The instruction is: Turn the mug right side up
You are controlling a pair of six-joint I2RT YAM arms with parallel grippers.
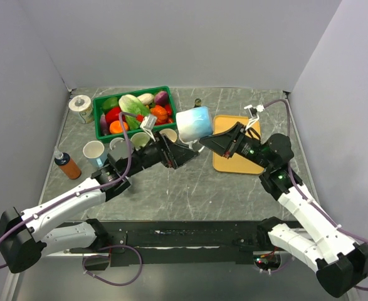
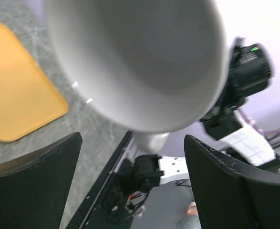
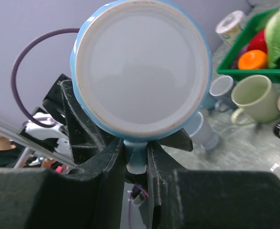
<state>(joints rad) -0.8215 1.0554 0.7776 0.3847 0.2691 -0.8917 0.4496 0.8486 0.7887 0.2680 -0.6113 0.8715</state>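
Note:
A light blue mug (image 1: 193, 123) is held in the air on its side above the table's middle. My right gripper (image 1: 206, 143) is shut on its handle. In the right wrist view the mug's white base (image 3: 142, 67) faces the camera and the handle (image 3: 136, 155) sits pinched between my right gripper's (image 3: 136, 160) jaws. My left gripper (image 1: 185, 151) is open just left of and below the mug. In the left wrist view the mug's white inside (image 2: 140, 62) fills the top, with my left gripper (image 2: 132, 183) spread wide beneath it, not touching.
A green basket (image 1: 99, 134) of vegetables stands at the back left. Several mugs (image 1: 94, 152) stand in front of it. An orange tray (image 1: 234, 162) lies to the right. A bottle (image 1: 66, 165) and a tape roll (image 1: 80, 104) are at the far left.

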